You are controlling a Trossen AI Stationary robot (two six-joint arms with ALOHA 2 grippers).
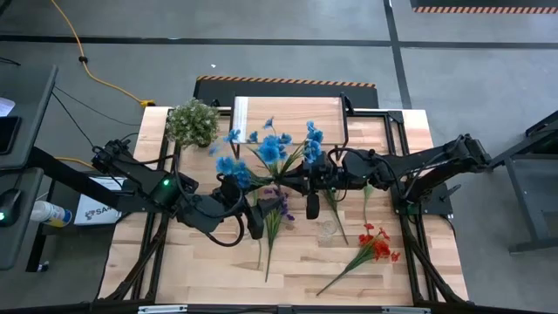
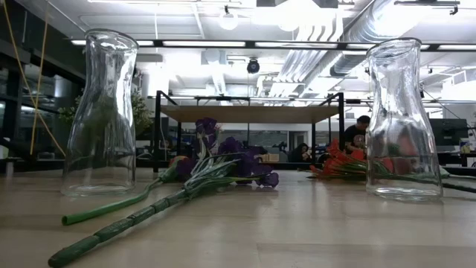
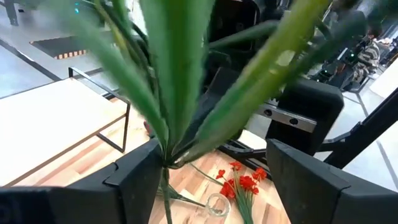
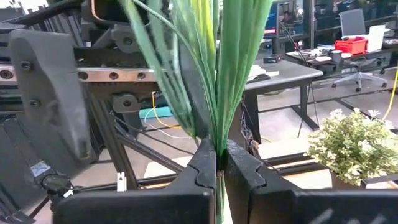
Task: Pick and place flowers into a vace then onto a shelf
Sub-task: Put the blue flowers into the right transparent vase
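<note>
Above tabletop [image 1: 218, 270] centre, your left gripper [image 1: 255, 222] is sitting with fingers [image 3: 134, 177] spread around green stems, not clamping. Blue flowers [image 1: 270, 150] are fanning over shelf [image 1: 292, 118] edge. Your right gripper [image 1: 312, 205] is pinching stem bunch [image 4: 219, 81] tight. Red flowers [image 1: 377, 247] are lying on tabletop, right.

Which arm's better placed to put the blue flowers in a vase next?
Right. The right gripper has its jaws shut on the flower stems; the left gripper is open. A vase stands close by.
</note>
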